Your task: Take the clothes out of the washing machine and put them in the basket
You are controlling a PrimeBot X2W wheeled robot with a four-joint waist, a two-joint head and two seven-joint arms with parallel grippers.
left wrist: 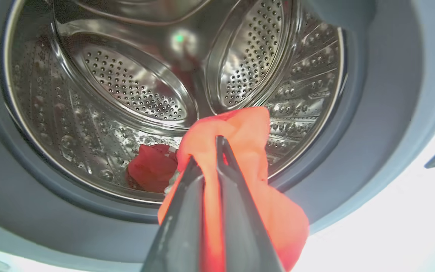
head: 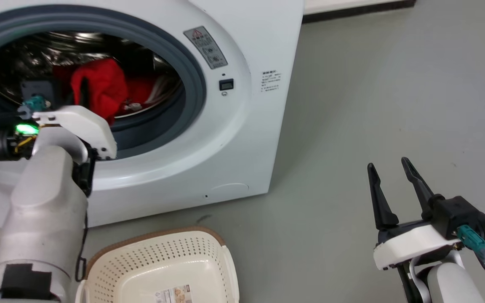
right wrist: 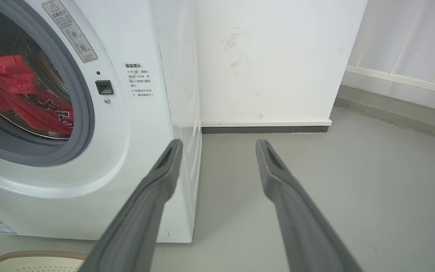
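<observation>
Two things sit nearest on the floor [head: 352, 105]: the basket [head: 162, 252] and, well apart from it, the right gripper [head: 387, 164], fingers spread and holding nothing. Farther in, at the washing machine [head: 242, 139] mouth, the left gripper [left wrist: 207, 151] pinches the red jersey [left wrist: 247, 128], with more red cloth low in the drum [left wrist: 127, 83] behind.

Three views, all toward washing machine [head: 242, 139]

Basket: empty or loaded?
Empty, as far as visible: the basket shows bare perforated walls and a label on its floor, near edge out of frame. Red clothes sit in the washing machine.
</observation>
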